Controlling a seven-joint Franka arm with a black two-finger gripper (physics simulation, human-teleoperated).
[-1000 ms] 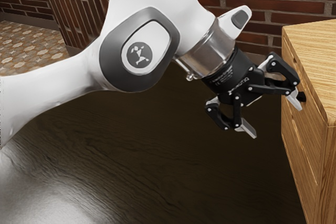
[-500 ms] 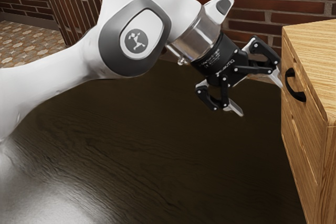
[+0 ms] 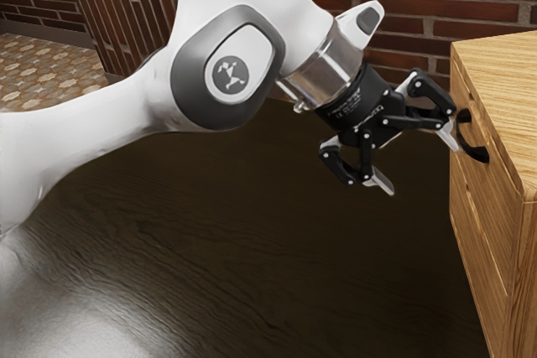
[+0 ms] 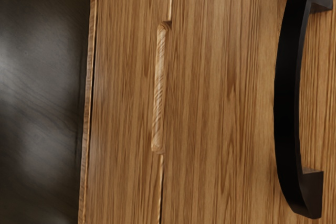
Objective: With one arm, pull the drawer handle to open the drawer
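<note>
Closer than half a second back: the arm has swung the fingers (image 3: 361,172) toward the cabinet (image 3: 503,232) again. They're spread wide, pinching nothing. The upper tip sits just beside the black handle (image 3: 477,153) (maybe touching, hard to say). Still the approach, I'd say, and the drawer (image 4: 226,103) looks shut. Next: straddle the handle, close, pull.
</note>
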